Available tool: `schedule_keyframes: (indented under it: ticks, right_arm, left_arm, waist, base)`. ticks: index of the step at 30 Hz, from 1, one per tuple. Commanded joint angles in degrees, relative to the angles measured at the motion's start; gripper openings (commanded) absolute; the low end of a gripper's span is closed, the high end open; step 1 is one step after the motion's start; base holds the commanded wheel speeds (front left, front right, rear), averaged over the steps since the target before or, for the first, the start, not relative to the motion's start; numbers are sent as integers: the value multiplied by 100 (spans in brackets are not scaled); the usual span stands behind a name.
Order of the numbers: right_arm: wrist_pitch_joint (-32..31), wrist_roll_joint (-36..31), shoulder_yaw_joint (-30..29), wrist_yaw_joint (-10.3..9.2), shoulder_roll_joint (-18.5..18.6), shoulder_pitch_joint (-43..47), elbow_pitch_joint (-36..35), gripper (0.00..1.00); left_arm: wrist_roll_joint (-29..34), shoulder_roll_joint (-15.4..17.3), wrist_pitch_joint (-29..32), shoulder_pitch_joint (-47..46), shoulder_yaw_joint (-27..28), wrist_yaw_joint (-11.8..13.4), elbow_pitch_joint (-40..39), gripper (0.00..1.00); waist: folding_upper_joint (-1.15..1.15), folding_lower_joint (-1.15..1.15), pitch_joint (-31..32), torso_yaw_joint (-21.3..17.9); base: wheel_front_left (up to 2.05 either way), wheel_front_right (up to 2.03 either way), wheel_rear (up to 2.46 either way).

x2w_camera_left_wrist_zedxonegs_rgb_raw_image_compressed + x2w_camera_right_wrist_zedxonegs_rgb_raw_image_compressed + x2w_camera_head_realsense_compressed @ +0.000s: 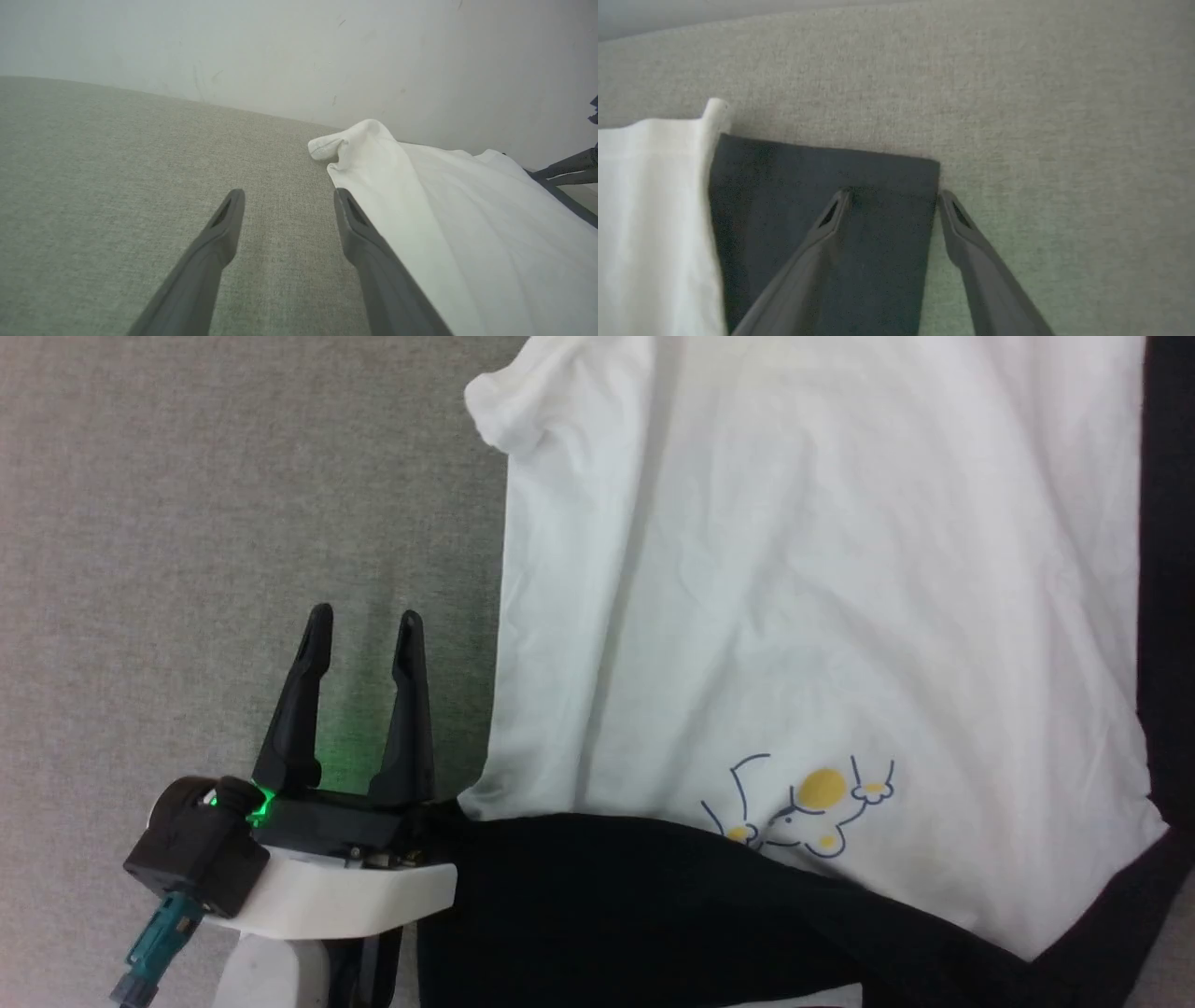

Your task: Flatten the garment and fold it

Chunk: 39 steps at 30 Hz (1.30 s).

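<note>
The garment [794, 616] lies spread on the grey fabric surface, white body up, with a small blue-outlined print and yellow circle [808, 803] near its lower part. One black sleeve [653, 915] runs along the bottom and another down the right edge [1167, 616]. My left gripper [364, 621] stands open over bare fabric just left of the garment's white edge [420, 196], with nothing between its fingers [287, 200]. In the right wrist view my right gripper [892, 198] is open above the end of a black sleeve [822, 186], whose right edge lies between the fingers.
The grey fabric surface [187, 523] stretches to the left of the garment. A pale wall [280, 46] rises behind the surface's far edge. The dark fingers of my right gripper show at the right of the left wrist view.
</note>
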<state>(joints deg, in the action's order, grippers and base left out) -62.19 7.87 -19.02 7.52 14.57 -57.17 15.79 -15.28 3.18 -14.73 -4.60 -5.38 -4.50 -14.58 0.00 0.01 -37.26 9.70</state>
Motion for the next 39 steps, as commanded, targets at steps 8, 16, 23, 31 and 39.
schedule_keyframes:
  ticks: [8, 16, 23, 31, 39]
  right_arm:
    - [-322, -216, -202, -3, -144, 239, -330, 100]
    - [224, -424, -211, -3, -150, 248, -460, 0]
    - [1372, -213, -102, -3, -45, 430, -375, 0]
    - [2218, 438, -405, -3, 247, 1242, -537, 0]
    - [2607, 931, -1385, -3, 672, 2530, -546, 0]
  left_arm:
    - [-155, -29, -27, -139, -70, -6, 74, 100]
    - [-97, -30, -27, -143, -27, -28, 205, 100]
    - [-37, -30, -27, -1, 54, -47, 300, 100]
    - [75, -30, -27, 430, 237, -44, 386, 100]
    - [196, -5, -27, 1025, 454, -30, 395, 100]
  waist:
    - [0, -1, -149, 160]
    - [0, -1, 7, 89]
    - [0, -1, 664, -57]
    - [0, -1, 1691, -263]
    - [0, -1, 2585, -474]
  base:
    - [0, 0, 0]
    - [0, 0, 0]
    - [0, 0, 0]
    - [0, 0, 0]
    - [0, 0, 0]
